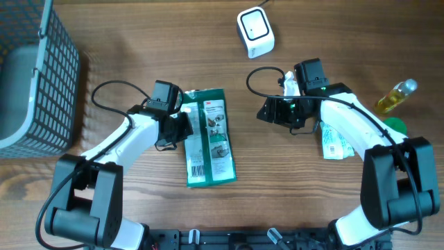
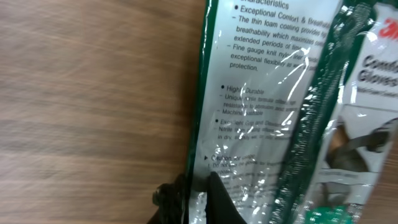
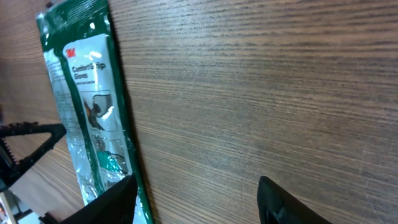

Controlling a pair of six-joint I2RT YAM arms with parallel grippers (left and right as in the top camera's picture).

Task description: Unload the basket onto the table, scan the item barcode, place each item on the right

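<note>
A green and clear glove package (image 1: 211, 135) lies flat in the middle of the table, with a barcode-like patch near its lower left corner. My left gripper (image 1: 182, 129) is shut on the package's left edge. In the left wrist view the black fingers pinch the edge of the package (image 2: 267, 93) at the left gripper (image 2: 199, 190). The white scanner (image 1: 255, 32) sits at the back of the table. My right gripper (image 1: 266, 111) stands open over bare wood, apart from the package's right side. In the right wrist view the right gripper (image 3: 196, 190) holds nothing, and the package (image 3: 87, 118) lies to the left.
A grey wire basket (image 1: 35, 76) stands at the far left. A yellow bottle (image 1: 395, 96), a green object (image 1: 397, 126) and a white and green carton (image 1: 336, 142) lie at the right, by the right arm. Black cables loop from both wrists.
</note>
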